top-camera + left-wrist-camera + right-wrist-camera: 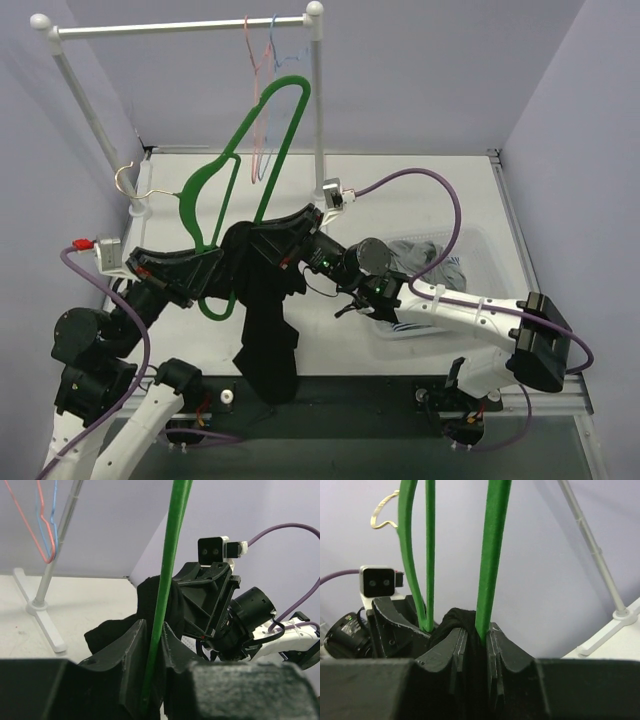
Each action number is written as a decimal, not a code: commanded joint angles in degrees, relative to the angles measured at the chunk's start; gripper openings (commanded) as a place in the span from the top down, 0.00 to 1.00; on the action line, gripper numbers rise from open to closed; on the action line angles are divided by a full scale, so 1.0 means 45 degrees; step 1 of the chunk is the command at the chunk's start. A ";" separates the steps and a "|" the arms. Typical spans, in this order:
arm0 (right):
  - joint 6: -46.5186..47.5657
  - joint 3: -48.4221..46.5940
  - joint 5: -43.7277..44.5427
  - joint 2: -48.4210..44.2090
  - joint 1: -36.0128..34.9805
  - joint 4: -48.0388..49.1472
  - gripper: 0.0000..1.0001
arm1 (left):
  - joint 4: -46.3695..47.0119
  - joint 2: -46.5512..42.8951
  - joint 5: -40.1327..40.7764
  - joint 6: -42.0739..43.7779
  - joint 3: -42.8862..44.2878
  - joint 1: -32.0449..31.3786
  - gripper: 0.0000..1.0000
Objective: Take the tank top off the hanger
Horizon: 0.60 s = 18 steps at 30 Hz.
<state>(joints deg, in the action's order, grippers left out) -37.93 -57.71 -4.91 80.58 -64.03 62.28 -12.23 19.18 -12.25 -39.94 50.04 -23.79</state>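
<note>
The green hanger (270, 150) stands tilted above the table, its metal hook (127, 180) pointing left. The black tank top (268, 330) hangs from its lower end down toward the table's front edge. My left gripper (215, 268) is slightly open around the hanger's lower bar; the left wrist view shows the green bar (167, 580) between my left gripper's (152, 635) jaws. My right gripper (295, 232) is shut on the bunched tank top (455, 617) where it wraps the green bar (492, 555), and my right gripper (476, 640) pinches both.
A white garment rack (180, 25) stands at the back with thin pink and blue hangers (262, 60) on its rail. A clear bin of clothes (450, 255) sits at the right under my right arm. The rack's foot (42, 615) lies left of the hanger.
</note>
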 commanded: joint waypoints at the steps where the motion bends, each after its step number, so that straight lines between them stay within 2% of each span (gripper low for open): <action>1: -0.0241 0.0461 -0.1193 -0.0054 0.0147 0.1609 1.00 | -0.0700 0.0464 -0.0599 0.0419 0.0929 -0.0045 0.70; 4: -0.0495 0.0578 -0.1682 -0.0132 0.0186 0.1512 1.00 | -0.0545 0.0562 -0.0578 0.0478 0.1047 -0.0045 0.68; 11: -0.0574 0.0871 -0.1976 -0.0483 0.0186 0.0810 1.00 | 0.0178 0.0913 -0.0773 0.0322 0.1340 -0.0064 0.69; 12: -0.0574 0.0891 -0.1976 -0.0503 0.0186 0.0731 1.00 | 0.0275 0.0914 -0.0832 0.0322 0.1341 -0.0045 0.74; 13: -0.0594 0.0930 -0.1957 -0.0523 0.0205 0.0672 1.00 | 0.0373 0.0933 -0.0929 0.0360 0.1360 -0.0045 0.93; 14: -0.0594 0.0969 -0.1976 -0.0581 0.0205 0.0536 1.00 | 0.0432 0.0991 -0.1027 0.0399 0.1399 -0.0064 0.99; 17: -0.0614 0.0892 -0.2229 -0.0756 0.0244 -0.0571 1.00 | 0.0006 0.1186 -0.1028 0.0536 0.1574 -0.0045 1.00; 18: -0.0555 0.0911 -0.2230 -0.0873 0.0225 -0.0985 0.91 | -0.0171 0.1226 -0.0834 0.0595 0.1749 -0.0045 1.00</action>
<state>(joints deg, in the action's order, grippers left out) -42.06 -53.54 -13.02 79.83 -63.37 61.76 -16.05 23.35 -16.21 -37.69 53.71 -23.97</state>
